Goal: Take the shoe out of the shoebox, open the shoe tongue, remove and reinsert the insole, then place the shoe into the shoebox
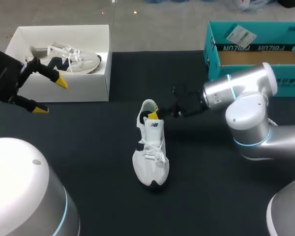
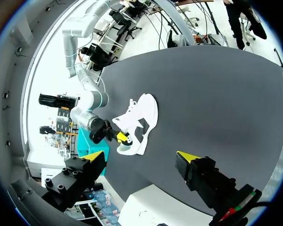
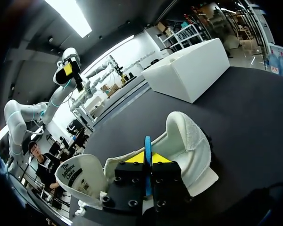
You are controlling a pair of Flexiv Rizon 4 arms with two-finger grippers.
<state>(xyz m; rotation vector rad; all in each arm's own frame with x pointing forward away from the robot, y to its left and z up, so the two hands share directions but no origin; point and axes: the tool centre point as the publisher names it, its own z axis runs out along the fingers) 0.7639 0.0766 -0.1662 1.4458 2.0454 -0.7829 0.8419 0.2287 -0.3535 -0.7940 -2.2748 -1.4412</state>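
A white shoe [image 1: 150, 152] lies on the dark table [image 1: 88, 142], toe toward me and heel away. My right gripper [image 1: 153, 116] sits at the heel opening, its yellow tips down inside the shoe [image 3: 188, 136]. In the right wrist view that gripper [image 3: 147, 157] is shut on the thin blue edge of the insole [image 3: 147, 143], and the tongue [image 3: 82, 176] is folded forward. My left gripper [image 1: 50, 95] hangs open and holds nothing in front of the white shoebox [image 1: 78, 88]. From its own view, the left gripper [image 2: 139, 155] looks down on the shoe [image 2: 139, 117].
A second shoe [image 1: 69, 59] lies inside the white shoebox at the back left. A teal cardboard box [image 1: 221, 64] stands at the back right, behind my right arm. Dark tabletop surrounds the shoe on all sides.
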